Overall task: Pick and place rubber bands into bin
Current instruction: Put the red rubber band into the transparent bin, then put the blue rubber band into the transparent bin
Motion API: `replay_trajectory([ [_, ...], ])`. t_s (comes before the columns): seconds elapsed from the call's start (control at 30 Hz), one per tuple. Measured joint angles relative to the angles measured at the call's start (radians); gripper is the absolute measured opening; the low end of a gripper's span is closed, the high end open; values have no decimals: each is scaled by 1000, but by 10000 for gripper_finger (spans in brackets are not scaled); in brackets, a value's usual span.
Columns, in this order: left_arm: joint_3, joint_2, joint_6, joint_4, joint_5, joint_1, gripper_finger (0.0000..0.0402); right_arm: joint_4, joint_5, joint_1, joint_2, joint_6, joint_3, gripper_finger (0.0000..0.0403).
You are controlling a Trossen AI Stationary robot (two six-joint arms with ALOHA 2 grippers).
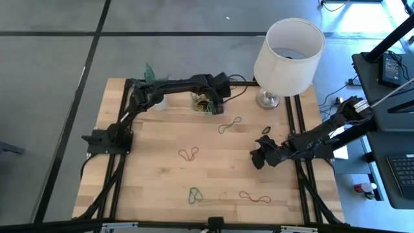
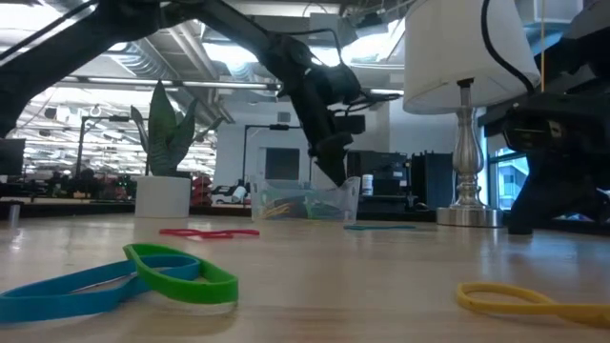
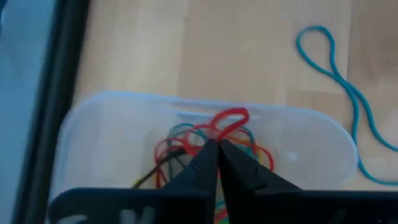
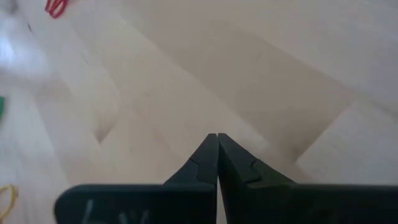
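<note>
Wooden table (image 1: 162, 181), pale planks, framed by dark rails; grey floor around it.

High view: left gripper (image 1: 208, 103) over the bin (image 1: 203, 102) at the far edge, between a white plant pot (image 1: 157, 101) and a lamp (image 1: 284, 55). Right gripper (image 1: 260, 157) low over bare planks near the right rail. Loose rubber bands: teal (image 1: 229, 125), red (image 1: 189, 154), green (image 1: 195, 194), second red (image 1: 255, 197), one black (image 1: 265, 131).

Low view: bin a clear shallow tray with coloured loops inside; left arm descending into it. Green band (image 2: 181, 273) and yellow band (image 2: 529, 300) in the foreground.

Left wrist view: jaws pressed together above the bin, tips on a red loop (image 3: 227, 121) atop the pile; whether they pinch it cannot be told.

Right wrist view: jaws pressed together over empty planks, holding nothing.

Handling, judged: bands light, soft, flat-lying and springy; best pinched where strands cross. Bin thin-walled, easily nudged. Middle of the table offers free room; lamp, pot and rails crowd the far edge.
</note>
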State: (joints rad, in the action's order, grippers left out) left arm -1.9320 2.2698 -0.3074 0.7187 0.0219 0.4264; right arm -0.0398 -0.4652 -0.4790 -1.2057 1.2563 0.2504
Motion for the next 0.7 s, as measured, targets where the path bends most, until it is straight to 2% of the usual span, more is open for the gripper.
replay_trajectory([
  [0.3, -1, -5, 33, 122, -28, -7, 116, -6, 3, 3, 0, -4, 0, 7],
  [0.43, -71, -15, 65, 192, -49, -8, 155, -10, 4, 3, 0, -9, 0, 7],
  [0.57, -177, -16, 123, 303, -59, -18, 169, -10, 33, 3, 0, -30, 0, 7],
  [0.7, -288, -17, 230, 460, -60, -53, 159, -10, 107, 3, 0, -41, 0, 7],
])
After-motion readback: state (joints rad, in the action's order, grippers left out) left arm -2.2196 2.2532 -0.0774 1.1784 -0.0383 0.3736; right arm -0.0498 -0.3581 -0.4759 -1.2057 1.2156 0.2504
